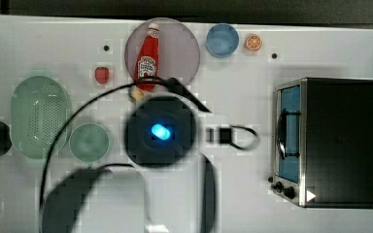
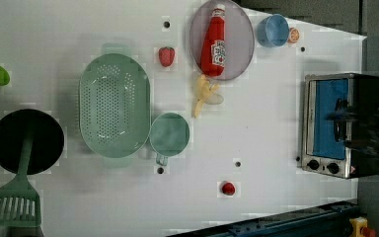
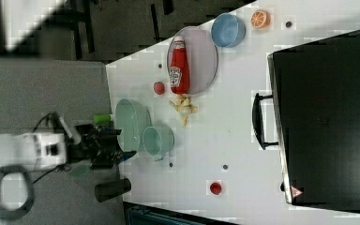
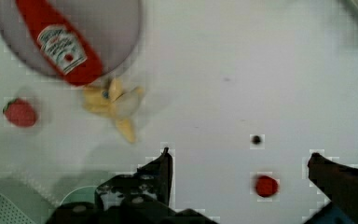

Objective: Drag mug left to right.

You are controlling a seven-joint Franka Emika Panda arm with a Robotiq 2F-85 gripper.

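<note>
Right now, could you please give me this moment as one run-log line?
gripper: open, holding nothing | mug: on table, touching colander | drag: not started

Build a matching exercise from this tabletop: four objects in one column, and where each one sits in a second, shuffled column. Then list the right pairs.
Objects
1. mug
2. ketchup bottle
3. orange slice
4. spatula

Places
A. lying on the grey plate
B. right beside the blue cup
C. handle resting across the black pan
D. against the rim of the green colander

Pairs: 1-D, 2-A, 3-B, 4-C
</note>
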